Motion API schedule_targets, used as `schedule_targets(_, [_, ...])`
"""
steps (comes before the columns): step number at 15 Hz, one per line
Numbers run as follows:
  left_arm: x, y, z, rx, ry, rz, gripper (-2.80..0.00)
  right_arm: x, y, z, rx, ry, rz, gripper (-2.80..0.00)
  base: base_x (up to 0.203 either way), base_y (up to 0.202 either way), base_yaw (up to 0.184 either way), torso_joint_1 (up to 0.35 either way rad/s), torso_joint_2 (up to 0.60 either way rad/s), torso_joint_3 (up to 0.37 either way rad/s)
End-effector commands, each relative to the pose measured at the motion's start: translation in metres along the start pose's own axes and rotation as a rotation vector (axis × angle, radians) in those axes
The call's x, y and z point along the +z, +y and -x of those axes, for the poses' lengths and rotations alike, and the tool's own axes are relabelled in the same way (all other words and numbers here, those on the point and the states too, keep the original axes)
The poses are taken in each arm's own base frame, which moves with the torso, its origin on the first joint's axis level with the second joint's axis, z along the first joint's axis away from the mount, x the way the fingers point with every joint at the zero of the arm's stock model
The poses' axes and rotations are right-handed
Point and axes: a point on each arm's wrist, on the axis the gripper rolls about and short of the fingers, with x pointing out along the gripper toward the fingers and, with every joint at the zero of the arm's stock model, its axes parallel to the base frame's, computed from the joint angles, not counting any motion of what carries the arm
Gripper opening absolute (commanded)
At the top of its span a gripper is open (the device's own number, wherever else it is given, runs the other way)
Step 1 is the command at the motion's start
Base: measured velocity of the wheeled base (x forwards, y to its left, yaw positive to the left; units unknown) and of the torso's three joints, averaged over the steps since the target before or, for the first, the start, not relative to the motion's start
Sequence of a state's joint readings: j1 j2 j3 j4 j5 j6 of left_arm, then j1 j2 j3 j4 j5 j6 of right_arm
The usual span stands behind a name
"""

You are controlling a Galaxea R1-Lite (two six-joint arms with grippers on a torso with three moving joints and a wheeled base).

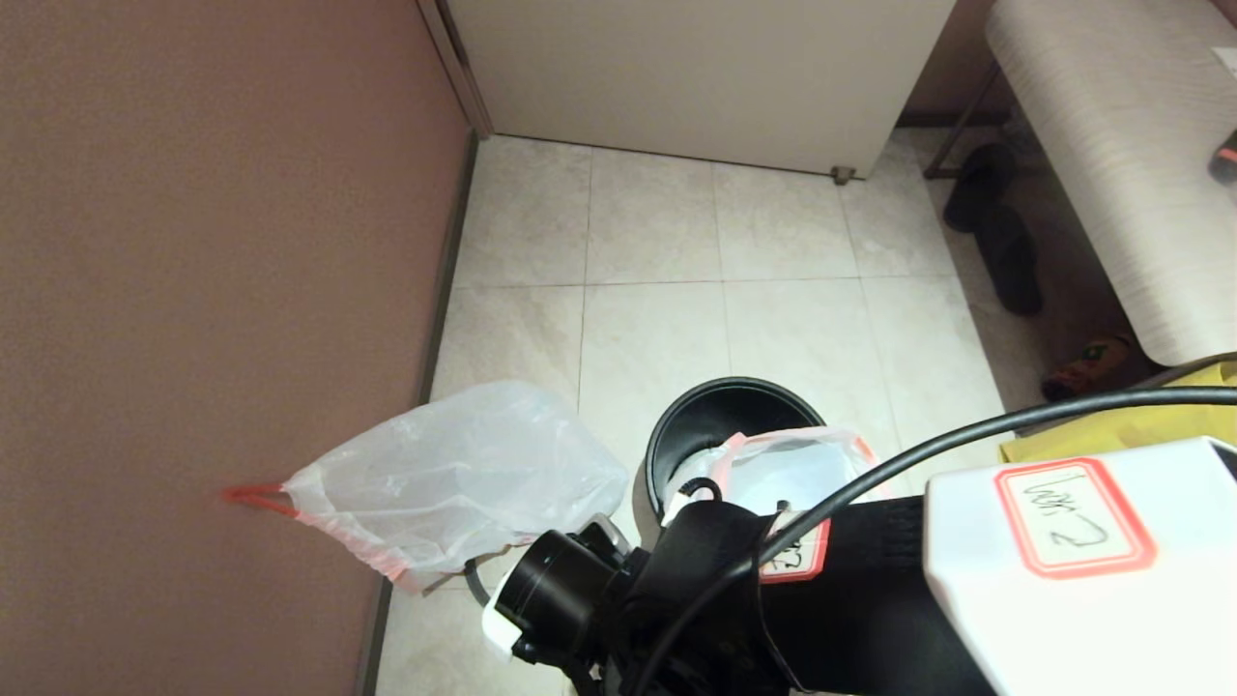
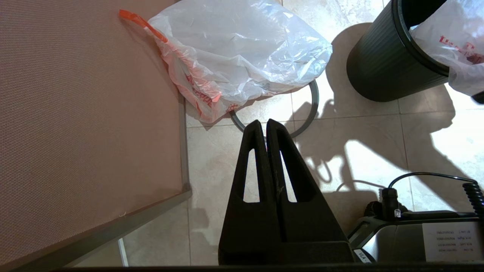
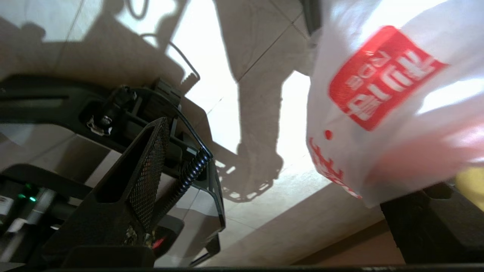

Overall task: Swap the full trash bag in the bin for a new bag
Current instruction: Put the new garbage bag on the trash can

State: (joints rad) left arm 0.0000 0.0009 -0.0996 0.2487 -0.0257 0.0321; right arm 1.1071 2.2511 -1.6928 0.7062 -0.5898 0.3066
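The full trash bag (image 1: 454, 483) lies bulging on the floor against the brown wall, its red-orange drawstring (image 2: 141, 22) pointing at the wall. The bin's grey rim ring (image 2: 313, 102) lies on the tiles, partly under that bag. To their right stands the black bin (image 1: 715, 416), with the new bag (image 1: 792, 474) draped over its near rim. My left gripper (image 2: 264, 122) is shut and empty, well above the floor just short of the ring. My right gripper (image 3: 287, 162) is open wide; the new bag (image 3: 382, 113) hangs against its far finger. In the head view my left gripper is out of the frame.
The brown wall (image 1: 193, 242) bounds the left side and a pale door (image 1: 696, 68) stands at the back. A padded bench (image 1: 1111, 145), dark shoes (image 1: 1005, 251) and a yellow fabric bag (image 1: 1121, 425) are at the right. My base (image 2: 416, 234) is close behind.
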Motion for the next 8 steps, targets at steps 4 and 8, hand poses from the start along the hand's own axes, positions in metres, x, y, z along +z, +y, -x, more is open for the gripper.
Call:
schedule_targets(4, [0.0,0.0,0.0,0.0,0.002,0.0,-2.8,0.008,-0.053,0.009,-0.033,-0.012,-0.209,0.0,0.0,0.0,0.0,0.0,0.0,0.0])
schedule_targets(8, [0.0,0.0,0.0,0.0,0.002,0.0,-2.8,0.0,-0.074,-0.006,-0.071,0.024,-0.35,0.0,0.0,0.0,0.0,0.0,0.0,0.0])
